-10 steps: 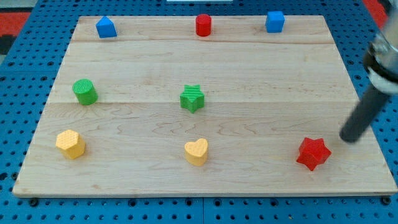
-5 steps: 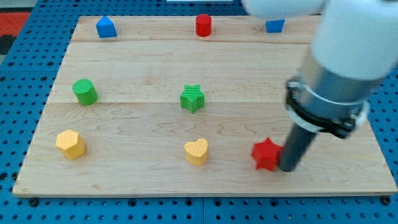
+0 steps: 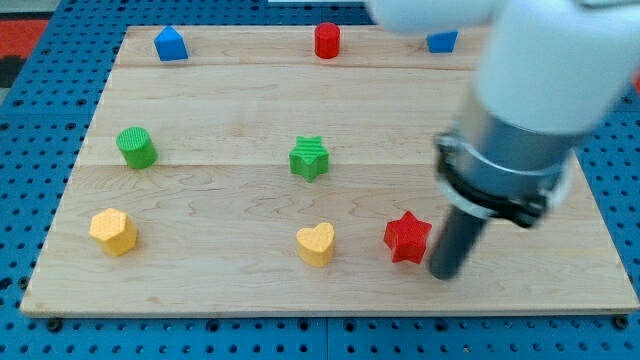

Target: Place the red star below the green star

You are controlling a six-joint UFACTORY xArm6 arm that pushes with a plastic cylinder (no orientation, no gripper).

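Observation:
The red star point(image 3: 407, 237) lies on the wooden board point(image 3: 250, 100), low and right of centre. My tip point(image 3: 443, 274) touches or nearly touches its right side, slightly below it. The green star point(image 3: 310, 157) sits near the board's middle, up and to the left of the red star. The yellow heart point(image 3: 316, 243) lies directly below the green star, to the left of the red star, with a gap between them.
A green cylinder point(image 3: 136, 147) and a yellow hexagon-like block point(image 3: 113, 231) stand at the left. A blue house-shaped block point(image 3: 170, 44), a red cylinder point(image 3: 327, 40) and a blue block point(image 3: 441, 41), partly hidden by the arm, line the top edge.
My tip swept in from the right and pushed the red star leftward along the bottom of the board, from the lower right toward the yellow heart. The other blocks have not moved.

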